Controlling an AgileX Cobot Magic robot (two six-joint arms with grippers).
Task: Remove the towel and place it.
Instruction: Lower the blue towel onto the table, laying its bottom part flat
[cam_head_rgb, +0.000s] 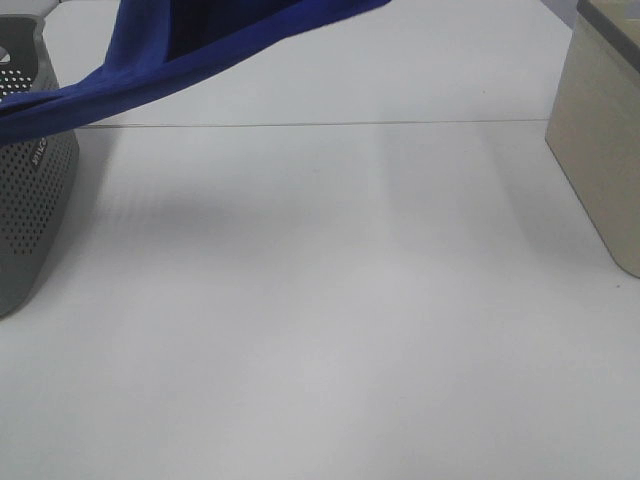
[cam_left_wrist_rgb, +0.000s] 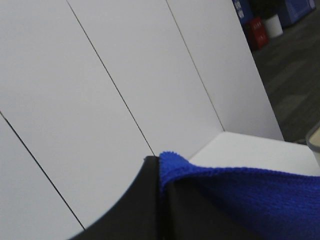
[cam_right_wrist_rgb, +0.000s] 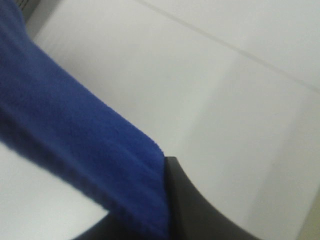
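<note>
The royal-blue towel (cam_head_rgb: 190, 50) hangs in the air across the top of the exterior high view. It slopes from the grey basket (cam_head_rgb: 30, 200) at the left up toward the top right. Neither gripper shows in that view. In the left wrist view my left gripper (cam_left_wrist_rgb: 160, 172) is shut on an edge of the towel (cam_left_wrist_rgb: 250, 195), which comes out between the dark jaws. In the right wrist view my right gripper (cam_right_wrist_rgb: 166, 200) is shut on another part of the towel (cam_right_wrist_rgb: 75, 130), which stretches away from it above the table.
The grey perforated basket stands at the left edge of the white table (cam_head_rgb: 330, 300). A beige box (cam_head_rgb: 600, 150) stands at the right edge. A thin seam (cam_head_rgb: 300, 125) runs across the table at the back.
</note>
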